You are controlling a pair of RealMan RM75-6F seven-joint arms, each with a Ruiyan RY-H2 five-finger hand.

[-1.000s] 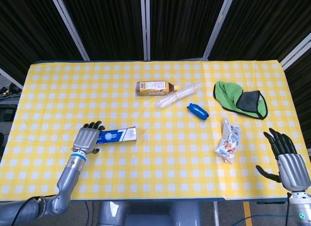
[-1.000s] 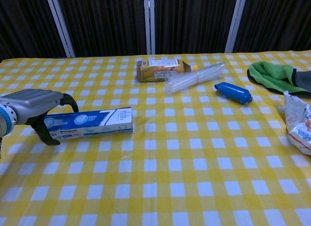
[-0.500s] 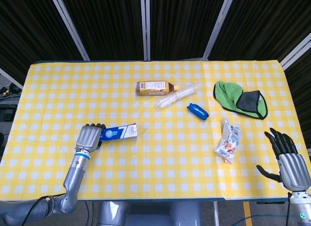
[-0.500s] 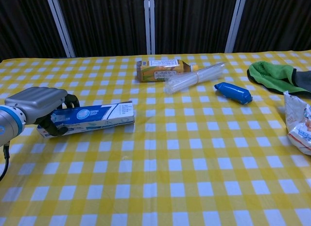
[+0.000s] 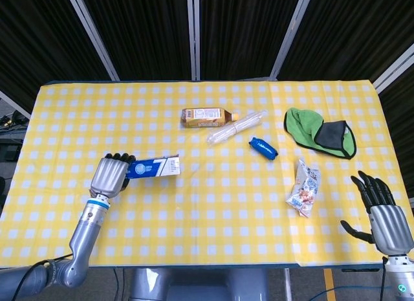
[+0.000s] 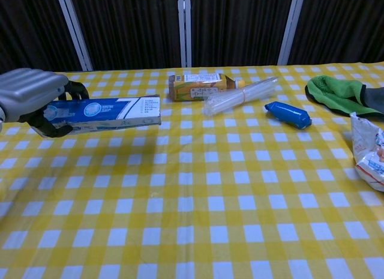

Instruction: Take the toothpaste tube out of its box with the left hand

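My left hand [image 5: 110, 174] [image 6: 33, 96] grips the left end of the blue-and-white toothpaste box [image 5: 154, 166] [image 6: 105, 111]. The box hangs level above the yellow checked tablecloth, its free end pointing right, and its shadow falls on the cloth below it in the chest view. No tube shows outside the box. My right hand [image 5: 383, 210] hovers open at the table's front right corner, fingers spread, holding nothing. It appears only in the head view.
A brown drink bottle [image 5: 206, 117] [image 6: 201, 86] and a clear plastic bundle [image 5: 237, 126] [image 6: 240, 95] lie at mid-back. A small blue pouch [image 5: 263, 147] [image 6: 288, 114], a snack packet [image 5: 305, 187] [image 6: 369, 150] and a green-and-black cloth [image 5: 321, 132] [image 6: 342, 93] occupy the right side.
My left hand closed on the box's left end and lifted it off the cloth, carrying it up and slightly back. The right hand stayed put.
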